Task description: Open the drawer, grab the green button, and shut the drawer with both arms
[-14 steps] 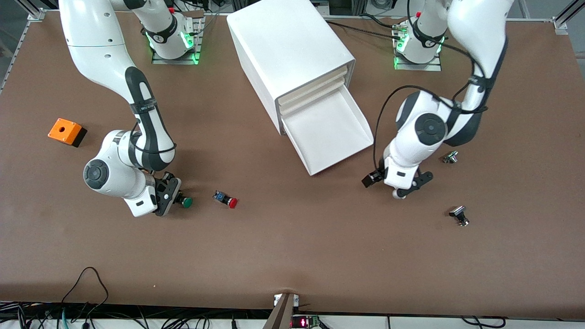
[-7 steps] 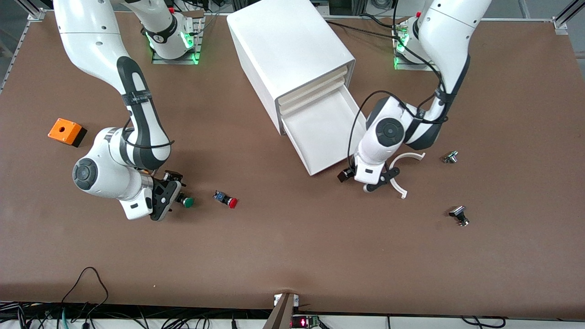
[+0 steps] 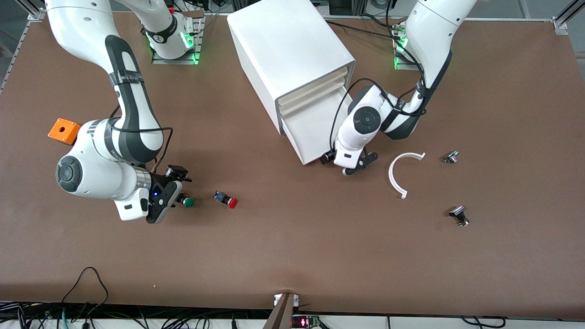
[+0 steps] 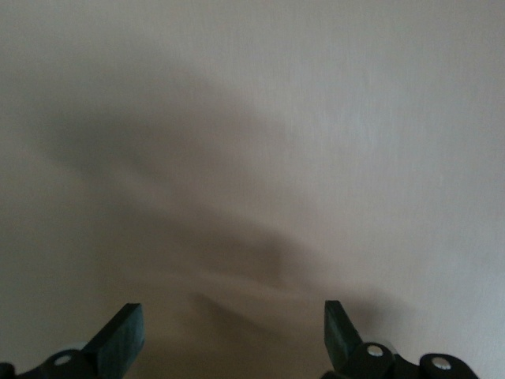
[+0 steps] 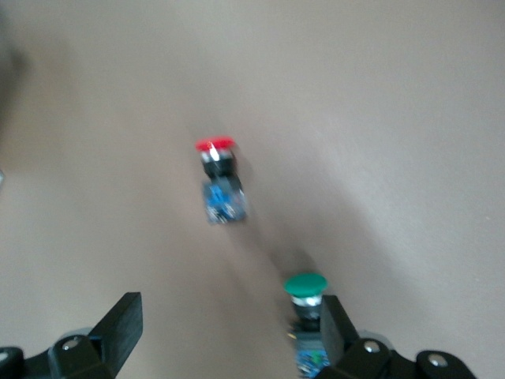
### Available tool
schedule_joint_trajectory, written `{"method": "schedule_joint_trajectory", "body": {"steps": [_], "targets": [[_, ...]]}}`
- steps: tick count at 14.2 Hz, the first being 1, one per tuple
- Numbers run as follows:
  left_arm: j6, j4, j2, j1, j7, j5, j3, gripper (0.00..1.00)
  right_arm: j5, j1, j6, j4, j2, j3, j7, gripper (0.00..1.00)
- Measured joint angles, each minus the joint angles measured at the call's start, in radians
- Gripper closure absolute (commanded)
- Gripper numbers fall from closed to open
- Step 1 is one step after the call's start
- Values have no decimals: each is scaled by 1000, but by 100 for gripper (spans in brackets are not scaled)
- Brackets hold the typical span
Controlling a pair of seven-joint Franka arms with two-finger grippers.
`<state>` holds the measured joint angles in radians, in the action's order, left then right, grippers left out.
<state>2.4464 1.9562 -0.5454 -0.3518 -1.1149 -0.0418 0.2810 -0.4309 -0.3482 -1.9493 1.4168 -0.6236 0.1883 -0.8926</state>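
Button (image 3: 187, 201) with the green cap lies on the bench toward the right arm's end, beside the open-jawed right gripper (image 3: 170, 199). Left gripper (image 3: 348, 165), jaws apart, has moved to the open drawer (image 3: 315, 130), apparently to close it.

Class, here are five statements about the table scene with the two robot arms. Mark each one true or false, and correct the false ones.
1. The bottom drawer of the white cabinet is pulled open. True.
2. The green button lies inside the drawer. False: it lies on the table, beside the right hand.
3. The red button lies on the table, toward the right arm's end. True.
4. The left hand is shut on a button. False: its fingers stand open and empty, by the drawer's front.
5. The right hand's fingers are shut. False: they are open.
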Motion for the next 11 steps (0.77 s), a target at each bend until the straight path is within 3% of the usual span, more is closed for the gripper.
{"method": "schedule_joint_trajectory", "body": {"steps": [5,8,11], "targets": [[-92,92,54,11,-21,-29,145,0,0,-8,11,-13,30,-78,277,0],[-102,112,57,15,-22,-66,186,0,7,-8,17,-10,31,-84,383,0],[-102,119,58,16,-22,-96,198,0,92,-8,25,19,48,-84,492,0]]}}
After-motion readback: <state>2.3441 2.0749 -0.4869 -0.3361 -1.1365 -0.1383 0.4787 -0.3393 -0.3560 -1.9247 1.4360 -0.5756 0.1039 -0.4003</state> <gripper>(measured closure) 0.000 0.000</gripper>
